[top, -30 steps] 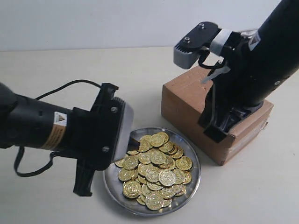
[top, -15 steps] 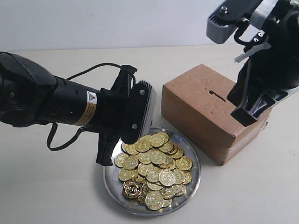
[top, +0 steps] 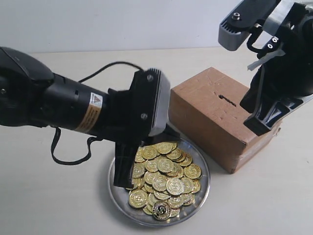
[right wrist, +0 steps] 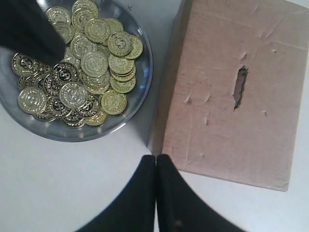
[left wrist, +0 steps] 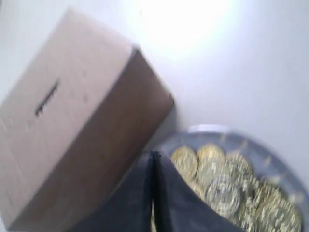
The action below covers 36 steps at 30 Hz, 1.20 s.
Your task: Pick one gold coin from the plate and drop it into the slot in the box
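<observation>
The left pincer (top: 122, 178), pressed together with no coin seen in it, has come over the 9 o'clock side of the plate (top: 205, 183), well above the gold coins (top: 168, 171); the pick only begins, I judge. The right pincer (top: 260, 125), also pressed together, has lifted, baring the box slot (top: 228, 97) in the box (top: 205, 110) at the plate's 1 o'clock, but hangs near.

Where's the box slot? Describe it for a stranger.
Find the brown cardboard box beside the plate of gold coins. On its top face is the box slot, a short slit. The scuffs around it are pale; only the slit is dark.
</observation>
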Tool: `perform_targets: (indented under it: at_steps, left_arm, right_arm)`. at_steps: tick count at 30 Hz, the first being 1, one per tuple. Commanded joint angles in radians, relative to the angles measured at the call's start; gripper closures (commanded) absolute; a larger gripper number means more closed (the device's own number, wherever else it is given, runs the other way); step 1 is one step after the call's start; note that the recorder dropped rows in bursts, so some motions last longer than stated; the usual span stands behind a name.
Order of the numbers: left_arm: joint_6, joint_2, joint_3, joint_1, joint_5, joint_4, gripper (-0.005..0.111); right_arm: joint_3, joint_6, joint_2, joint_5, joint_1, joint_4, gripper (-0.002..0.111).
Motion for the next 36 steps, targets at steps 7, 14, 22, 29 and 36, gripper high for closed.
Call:
perform_targets:
  at_steps: [7, 14, 22, 29, 36]
  left_arm:
    - [-0.441, -0.259, -0.116, -0.011, -0.223, -0.008, 0.107]
    - [-0.243, -0.23, -0.084, 0.076, -0.096, -0.008, 0.107]
    - [-0.122, 0.026, -0.011, 0.141, 0.058, -0.008, 0.107]
    - [-0.015, 0.168, -0.014, 0.015, 0.237, -0.008, 0.107]
    - [0.24, 0.133, 0.095, -0.043, 0.597, -0.008, 0.107]
  right_arm:
    - [0.005, 0.002, -0.008, -0.017, 0.002, -0.002, 0.108]
    - [0.005, 0.002, -0.008, -0.023, 0.002, -0.003, 0.108]
    - [0.005, 0.002, -0.008, -0.029, 0.002, -0.003, 0.108]
    - [0.005, 0.002, -0.008, -0.029, 0.002, -0.001, 0.108]
    - [0.005, 0.002, -0.008, -0.029, 0.002, 0.001, 0.108]
